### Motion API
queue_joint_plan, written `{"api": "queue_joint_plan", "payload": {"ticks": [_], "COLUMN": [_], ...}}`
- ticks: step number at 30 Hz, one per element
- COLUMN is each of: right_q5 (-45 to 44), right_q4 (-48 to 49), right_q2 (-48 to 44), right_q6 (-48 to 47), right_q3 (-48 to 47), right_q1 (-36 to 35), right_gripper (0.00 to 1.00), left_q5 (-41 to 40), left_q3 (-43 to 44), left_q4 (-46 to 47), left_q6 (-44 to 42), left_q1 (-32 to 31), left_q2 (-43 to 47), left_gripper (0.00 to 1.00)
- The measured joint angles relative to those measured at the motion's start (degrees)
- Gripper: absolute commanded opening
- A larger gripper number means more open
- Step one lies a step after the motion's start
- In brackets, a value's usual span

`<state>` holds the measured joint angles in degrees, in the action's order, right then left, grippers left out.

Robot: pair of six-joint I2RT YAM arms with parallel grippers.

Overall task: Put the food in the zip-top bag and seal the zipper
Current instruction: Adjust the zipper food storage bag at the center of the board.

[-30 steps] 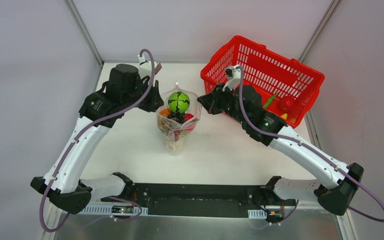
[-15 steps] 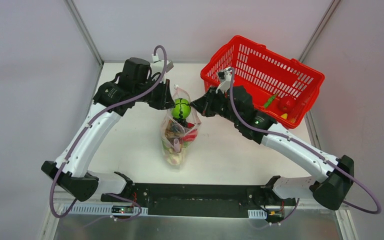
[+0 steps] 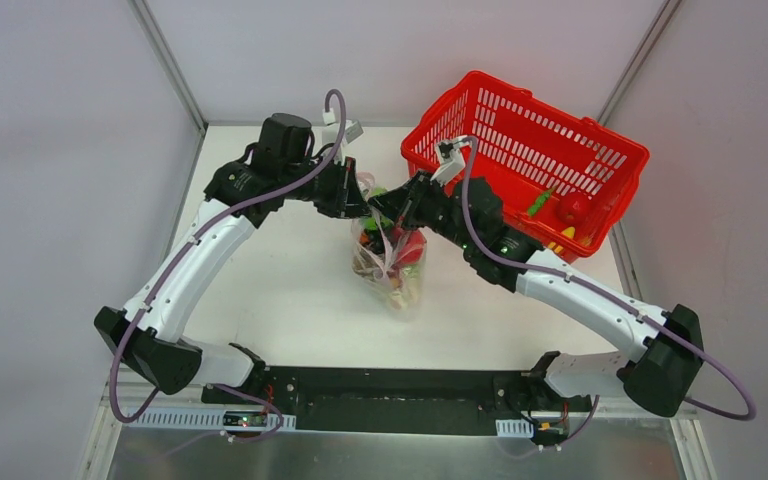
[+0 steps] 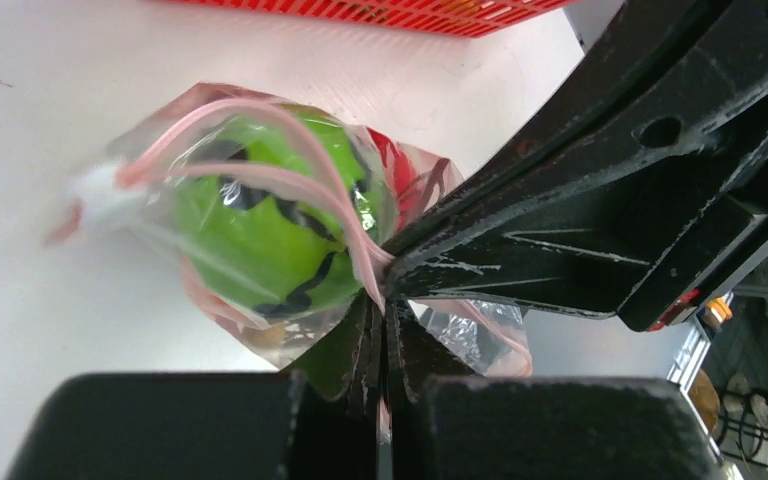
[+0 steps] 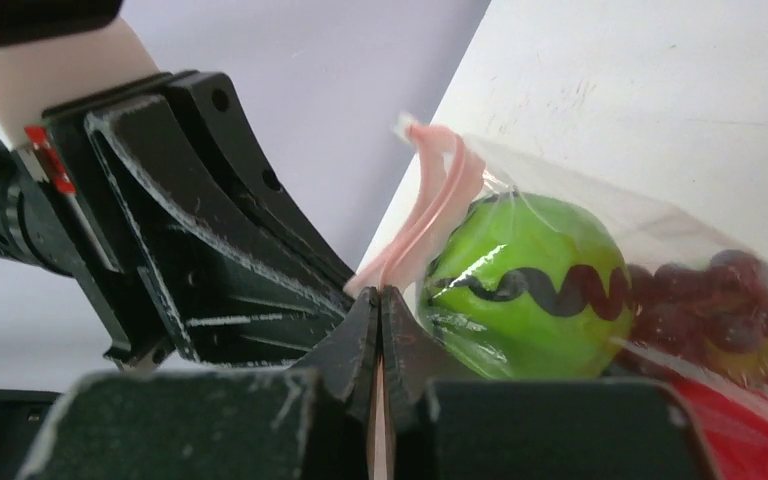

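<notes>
The clear zip-top bag (image 3: 397, 268) hangs between my two grippers above the table, filled with food. A green round fruit with a black wavy line (image 4: 260, 235) (image 5: 525, 285) sits at the top, with dark purple grapes (image 5: 730, 300) and a red piece (image 3: 410, 243) beside it. My left gripper (image 3: 363, 203) (image 4: 382, 300) is shut on the pink zipper strip (image 4: 290, 185). My right gripper (image 3: 385, 215) (image 5: 380, 295) is shut on the same strip (image 5: 430, 215), tip to tip with the left one. Some food stays in the basket.
The red mesh basket (image 3: 480, 105) stands tilted at the back right, close behind my right arm. It holds a red fruit (image 3: 572, 206), a green piece (image 3: 540, 204) and yellow pieces (image 3: 567, 233). Grey walls enclose the white table (image 3: 290, 300).
Both grippers have closed in toward each other, drawing the bag's mouth together. The bag has moved right, and the green fruit is now mostly hidden from above.
</notes>
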<state>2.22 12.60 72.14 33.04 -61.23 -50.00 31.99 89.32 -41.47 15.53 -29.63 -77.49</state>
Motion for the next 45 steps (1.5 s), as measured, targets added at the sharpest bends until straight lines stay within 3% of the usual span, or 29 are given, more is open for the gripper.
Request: {"api": "queue_joint_plan", "payload": {"ticks": [12, 26, 37, 45], "right_q5": [-6.9, 1.9, 8.5, 4.2], "right_q4": [-0.9, -7.5, -9.1, -9.4], "right_q2": [0.8, -10.2, -9.9, -9.9], "right_q6": [-1.6, -9.3, -11.5, -14.8], "right_q3": [0.2, 2.0, 2.6, 6.4], "right_q1": [-2.4, -3.1, -3.5, -3.4], "right_gripper": [0.00, 0.00, 0.06, 0.10], "left_q5": [2.3, -3.4, 8.0, 12.4], "left_q3": [-3.8, -2.5, -2.8, 0.3], "left_q4": [2.1, 0.1, 0.8, -5.8], "left_q6": [-0.1, -7.5, -15.9, -25.0], "left_q1": [0.0, 0.1, 0.1, 0.1], "left_q2": [0.5, 6.8, 5.7, -2.7], "left_gripper": [0.00, 0.00, 0.00, 0.00]}}
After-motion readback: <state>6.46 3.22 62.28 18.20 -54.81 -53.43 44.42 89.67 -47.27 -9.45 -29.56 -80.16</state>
